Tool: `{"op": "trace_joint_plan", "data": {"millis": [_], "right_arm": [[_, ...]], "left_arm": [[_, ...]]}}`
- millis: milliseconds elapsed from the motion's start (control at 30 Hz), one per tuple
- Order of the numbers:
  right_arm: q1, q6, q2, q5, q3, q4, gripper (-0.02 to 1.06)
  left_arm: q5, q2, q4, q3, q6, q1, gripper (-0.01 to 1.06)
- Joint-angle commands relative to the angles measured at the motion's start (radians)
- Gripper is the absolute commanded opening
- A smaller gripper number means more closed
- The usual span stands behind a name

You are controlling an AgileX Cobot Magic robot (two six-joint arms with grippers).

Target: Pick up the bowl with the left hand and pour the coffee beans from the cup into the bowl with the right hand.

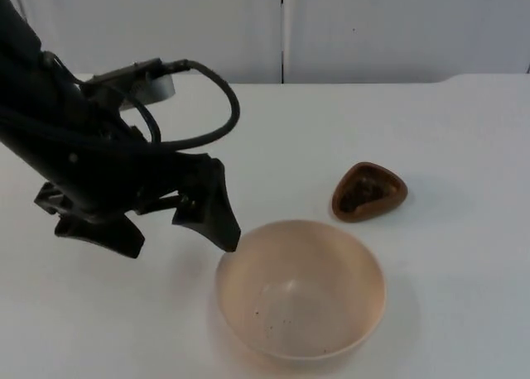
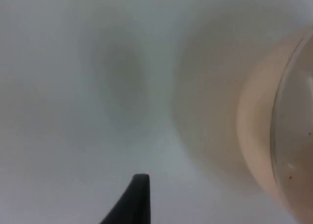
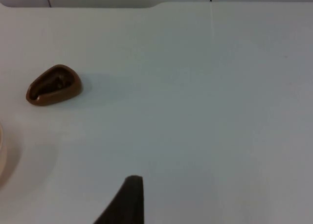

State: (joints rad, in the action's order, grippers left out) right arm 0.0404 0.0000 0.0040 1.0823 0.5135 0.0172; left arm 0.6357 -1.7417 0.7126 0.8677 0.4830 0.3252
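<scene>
Two task items on the white bench point(image 1: 464, 147): a pale peach bowl point(image 1: 301, 290) near the front edge and a small brown cup point(image 1: 369, 191) behind it to the right, close to the bowl's rim. Cup holds dark coffee beans point(image 1: 362, 194), mouth squeezed to a teardrop shape. Bowl upright, a few dark specks inside, otherwise nothing in it.

Left gripper point(image 1: 178, 230) sits low at the bowl's left side, released, fingers spread wide; the nearer finger tip is right at the bowl's rim, the other well clear to the left. Nothing grasped. Left wrist view has the bowl wall point(image 2: 259, 131) close beside one black fingertip point(image 2: 134, 199).

Right wrist view looks over the bench at the cup point(image 3: 54, 85); one fingertip point(image 3: 128, 202) visible. Right gripper state: open, empty.
</scene>
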Motion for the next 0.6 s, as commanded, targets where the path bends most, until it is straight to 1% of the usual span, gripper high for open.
{"op": "trace_joint_plan", "data": {"millis": [0,133,200,267,367,567], "right_arm": [[0.002,-0.012,-0.004,-0.003,0.002,0.007,1.05],[0.002,-0.012,-0.004,-0.003,0.002,0.007,1.05],[0.002,-0.012,-0.004,-0.003,0.002,0.007,1.05],[0.002,-0.012,-0.004,-0.003,0.002,0.007,1.05],[0.002,-0.012,-0.004,-0.003,0.002,0.007,1.05],[0.002,-0.012,-0.004,-0.003,0.002,0.007,1.05]], "left_arm": [[0.001,-0.014,0.0,0.008,-0.004,0.006,1.01],[-0.001,-0.045,-0.001,0.008,-0.01,0.015,1.01],[-0.022,-0.055,-0.006,0.008,-0.018,0.034,1.01],[-0.061,-0.062,-0.016,0.008,-0.02,0.061,1.01],[-0.091,-0.073,-0.016,0.008,-0.025,0.073,1.01],[-0.098,-0.134,-0.015,0.022,-0.066,0.073,1.0]]}}
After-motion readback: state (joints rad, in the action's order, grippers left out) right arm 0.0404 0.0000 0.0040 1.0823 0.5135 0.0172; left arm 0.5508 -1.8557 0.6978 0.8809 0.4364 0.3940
